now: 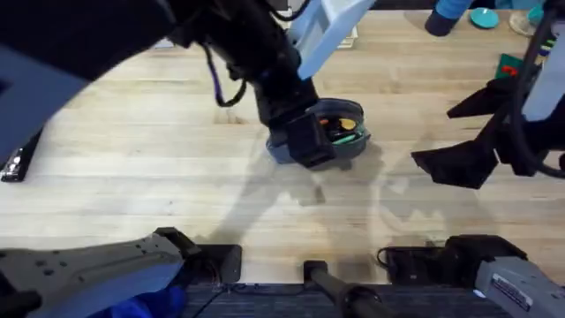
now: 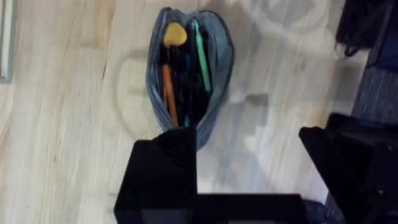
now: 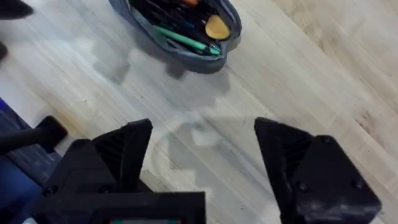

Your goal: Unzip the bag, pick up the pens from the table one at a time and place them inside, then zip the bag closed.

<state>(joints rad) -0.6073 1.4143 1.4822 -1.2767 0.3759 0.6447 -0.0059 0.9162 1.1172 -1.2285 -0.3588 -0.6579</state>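
The grey-blue bag (image 2: pixel 217 56) lies unzipped on the table (image 1: pixel 132 159), a little right of centre (image 1: pixel 353 141). Inside it are pens: an orange one (image 2: pixel 168 93), a green one (image 2: pixel 201 59) and dark ones between them, plus a yellow tip (image 2: pixel 175 34). My left gripper (image 2: pixel 249 155) hovers open over the bag's near end, one finger (image 2: pixel 158 174) covering that end; from overhead it hides the bag's left part (image 1: pixel 309 146). My right gripper (image 3: pixel 205 155) is open and empty, off to the right of the bag (image 1: pixel 463 132). The bag's open mouth also shows in the right wrist view (image 3: pixel 180 28).
Blue and teal objects (image 1: pixel 484 16) and a small green item (image 1: pixel 510 66) sit at the back right. A dark flat object (image 1: pixel 13 163) lies at the left edge. Bare wood stretches across the front and left of the table.
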